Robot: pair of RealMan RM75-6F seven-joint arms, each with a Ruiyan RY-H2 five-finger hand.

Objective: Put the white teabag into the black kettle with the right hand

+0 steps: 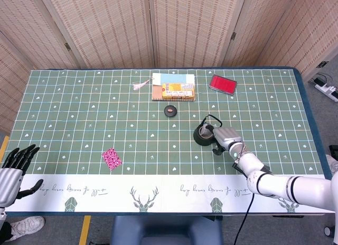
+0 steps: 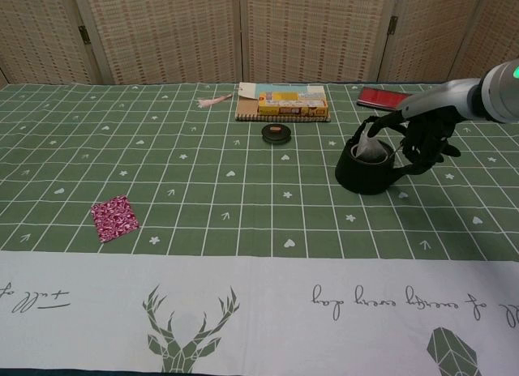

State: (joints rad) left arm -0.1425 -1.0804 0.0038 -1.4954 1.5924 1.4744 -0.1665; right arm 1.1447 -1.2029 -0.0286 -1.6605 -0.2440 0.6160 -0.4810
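Beside the round black kettle [image 2: 367, 171], right hand [image 2: 425, 143] sits with fingers curled; grasp undeterminable, contact with kettle unclear. White teabag [image 2: 373, 152] sits inside the kettle mouth, just left of that hand. Left hand [image 1: 13, 168] spread, holding nothing, partly cropped at frame edge.

- black kettle [image 2: 366, 167] crowded at 3 o'clock by right hand [image 2: 428, 143], fingers curled beside the body; access from that side blocked.
- Kettle mouth partly taken up by white teabag [image 2: 371, 150]; handle arched overhead.
- Open cloth seen at kettle's 6, 9 o'clock.
- round black lid [image 2: 276, 133] found at 10 o'clock, book stack [image 2: 283, 103] beyond, red case [image 2: 387, 98] at 12-1 o'clock.
- pink packet [image 2: 114, 217] well apart at 8 o'clock.
- left hand [image 1: 13, 168] over table's near left corner, far 8 o'clock.
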